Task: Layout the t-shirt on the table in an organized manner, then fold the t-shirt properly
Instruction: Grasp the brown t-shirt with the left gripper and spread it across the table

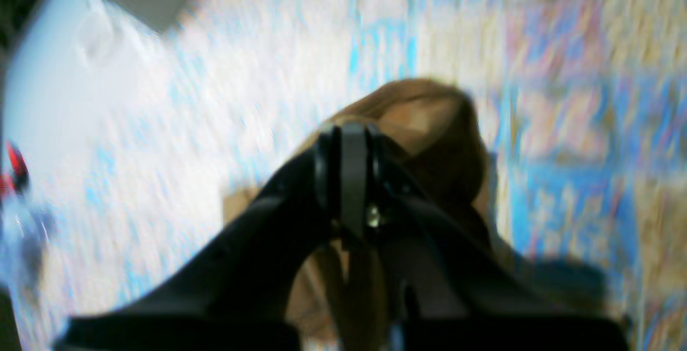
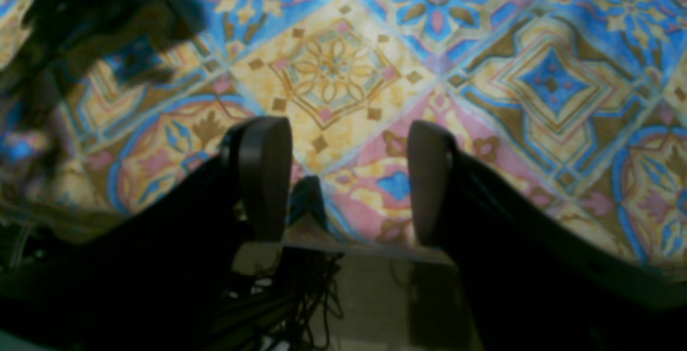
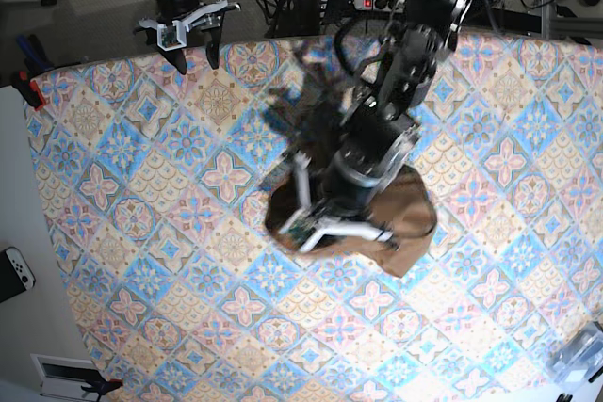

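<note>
The tan-brown t-shirt is held crumpled and partly lifted above the middle of the patterned table. My left gripper reaches down to the t-shirt's left edge. In the blurred left wrist view, my left gripper has its jaws pressed together on a bunch of t-shirt fabric, which also hangs under the fingers. Far off at the table's back left edge, my right gripper stands open. The right wrist view shows that gripper holding nothing, with only the table cloth under it.
A plain white surface with a game controller borders the table on the left. A red clamp grips the back left corner. Cables and a power strip lie beyond the back edge. A clear plastic object sits at the front right.
</note>
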You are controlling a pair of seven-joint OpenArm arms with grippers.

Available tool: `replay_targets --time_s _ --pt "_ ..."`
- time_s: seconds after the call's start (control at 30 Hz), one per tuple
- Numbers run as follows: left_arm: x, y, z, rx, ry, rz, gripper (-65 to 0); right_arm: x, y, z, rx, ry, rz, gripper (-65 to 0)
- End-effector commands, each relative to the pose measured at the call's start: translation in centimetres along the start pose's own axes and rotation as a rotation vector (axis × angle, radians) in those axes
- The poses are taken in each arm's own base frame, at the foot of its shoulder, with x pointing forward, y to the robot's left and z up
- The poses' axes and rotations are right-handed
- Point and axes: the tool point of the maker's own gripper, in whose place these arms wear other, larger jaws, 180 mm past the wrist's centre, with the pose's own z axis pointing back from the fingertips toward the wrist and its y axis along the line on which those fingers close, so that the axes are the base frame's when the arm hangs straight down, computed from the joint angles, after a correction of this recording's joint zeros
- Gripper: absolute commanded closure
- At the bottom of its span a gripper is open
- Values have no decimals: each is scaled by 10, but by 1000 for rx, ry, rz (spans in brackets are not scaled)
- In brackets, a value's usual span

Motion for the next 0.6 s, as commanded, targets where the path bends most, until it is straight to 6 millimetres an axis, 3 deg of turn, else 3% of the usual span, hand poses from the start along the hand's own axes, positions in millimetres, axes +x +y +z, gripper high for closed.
replay_targets --time_s 0.0,0.13,0.37,0.47,0.57 --pt "23 -2 -2 -7 -63 -21 0 7 -1 2 -1 -33 -3 -330" --pt "60 -20 -20 -56 -112 -104 0 0 0 3 1 -15 -7 -330" --pt "126 -24 -67 -88 -172 -163 0 -7 0 4 -1 2 -12 -330" --pt "131 -13 -98 -83 -153 -204 0 -7 1 3 0 1 -15 -330" --pt "137 -21 -129 -129 -175 -268 0 -7 8 2 -18 -5 -54 -330"
